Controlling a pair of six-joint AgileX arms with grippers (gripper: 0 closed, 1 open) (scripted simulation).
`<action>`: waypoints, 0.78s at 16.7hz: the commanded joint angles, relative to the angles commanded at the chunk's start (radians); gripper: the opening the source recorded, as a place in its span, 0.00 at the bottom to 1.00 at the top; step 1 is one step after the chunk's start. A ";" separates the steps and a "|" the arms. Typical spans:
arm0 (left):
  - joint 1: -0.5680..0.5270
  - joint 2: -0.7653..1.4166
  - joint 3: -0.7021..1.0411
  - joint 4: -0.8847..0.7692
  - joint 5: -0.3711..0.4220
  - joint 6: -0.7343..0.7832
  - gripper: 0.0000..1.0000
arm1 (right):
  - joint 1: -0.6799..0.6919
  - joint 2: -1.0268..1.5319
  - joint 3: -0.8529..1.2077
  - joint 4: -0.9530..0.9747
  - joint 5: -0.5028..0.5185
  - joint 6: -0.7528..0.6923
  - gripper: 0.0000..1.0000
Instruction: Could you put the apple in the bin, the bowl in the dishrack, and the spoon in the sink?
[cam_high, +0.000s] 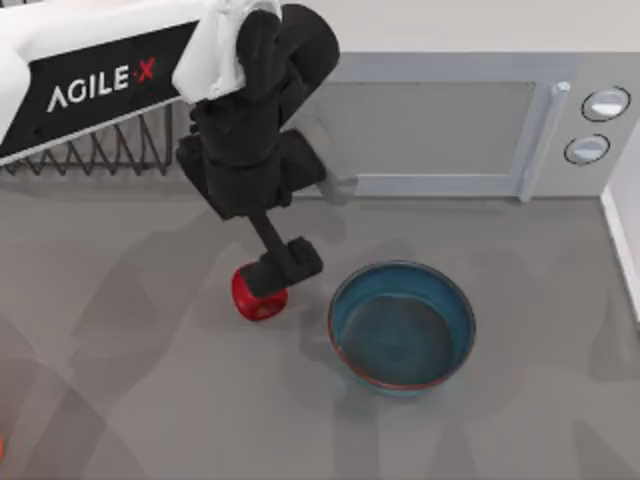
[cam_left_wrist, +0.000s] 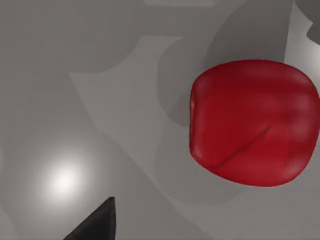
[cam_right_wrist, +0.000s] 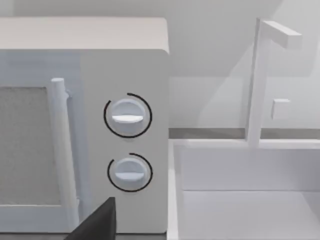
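Observation:
The red apple (cam_high: 255, 298) lies on the grey table left of the teal bowl (cam_high: 402, 325), which stands upright and empty. My left gripper (cam_high: 280, 272) hangs open just above the apple, covering its far right part. The left wrist view holds the apple (cam_left_wrist: 255, 122) close up, off to one side of a dark fingertip (cam_left_wrist: 95, 225), with nothing gripped. The black wire dishrack (cam_high: 100, 150) stands at the back left behind my left arm. The white sink (cam_right_wrist: 250, 200) appears in the right wrist view, past a fingertip (cam_right_wrist: 97, 222) of my parked right gripper. The spoon and the bin are out of view.
A white microwave (cam_high: 450, 120) with two dials stands along the back, right of the dishrack. The sink's rim (cam_high: 622, 235) runs down the table's right side, and a white faucet (cam_right_wrist: 260, 85) rises behind the basin. Something orange (cam_high: 2, 448) peeks in at the left edge.

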 joint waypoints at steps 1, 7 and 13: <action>-0.008 0.039 0.030 -0.021 0.000 0.007 1.00 | 0.000 0.000 0.000 0.000 0.000 0.000 1.00; -0.020 0.093 0.072 -0.050 0.000 0.017 1.00 | 0.000 0.000 0.000 0.000 0.000 0.000 1.00; -0.010 0.118 -0.018 0.070 0.000 0.025 1.00 | 0.000 0.000 0.000 0.000 0.000 0.000 1.00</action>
